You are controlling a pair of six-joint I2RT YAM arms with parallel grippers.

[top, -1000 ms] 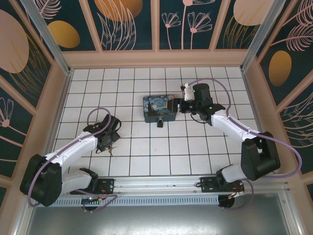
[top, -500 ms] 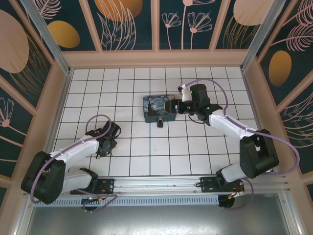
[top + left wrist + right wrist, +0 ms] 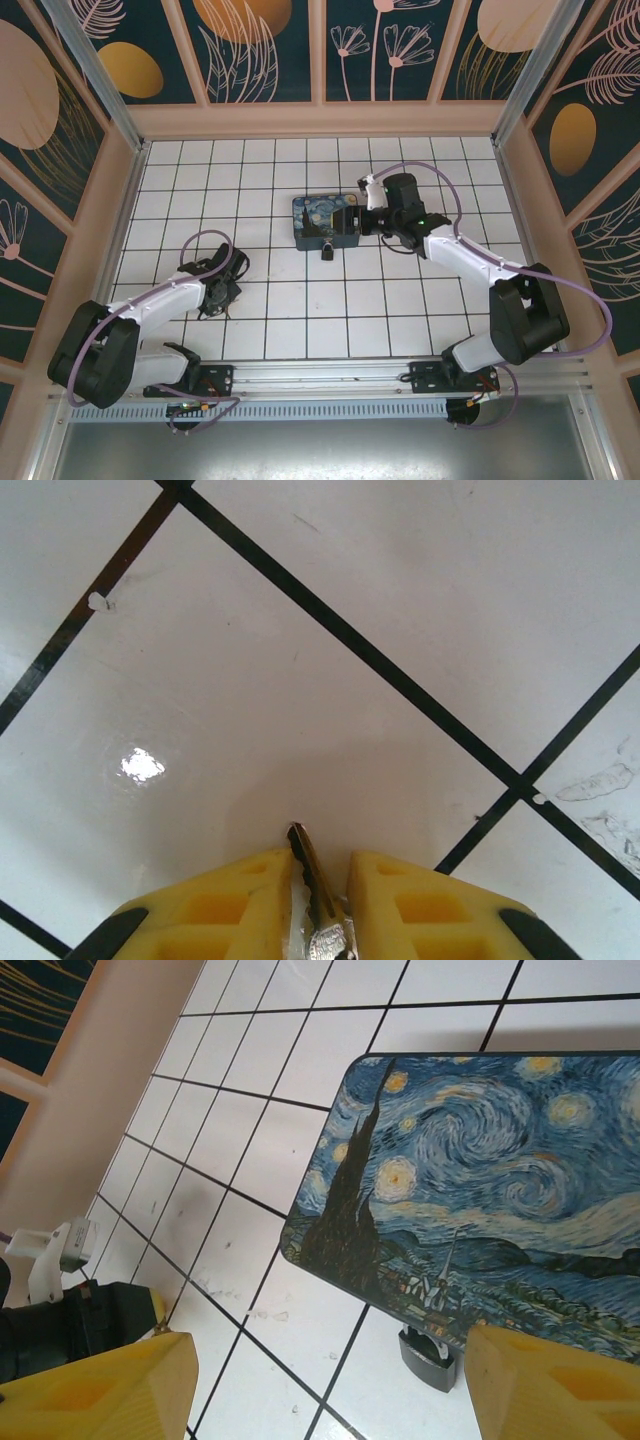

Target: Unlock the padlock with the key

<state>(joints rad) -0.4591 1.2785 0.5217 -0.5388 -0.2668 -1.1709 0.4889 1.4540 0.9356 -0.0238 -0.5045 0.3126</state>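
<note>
Padlock, small and dark, sits on the white tiled table against the near edge of the blue swirl-painted box, near the middle of the workspace. From the right wrist camera, it shows just below the box's lower edge. The right gripper hovers at the box's right side with its yellow-tipped jaws spread wide, holding nothing. Well apart, at the left of the table, the left gripper is down at the tiles, its fingers drawn in close on either side of the key, which stands between them pointing away; whether they are pinching it cannot be told.
</note>
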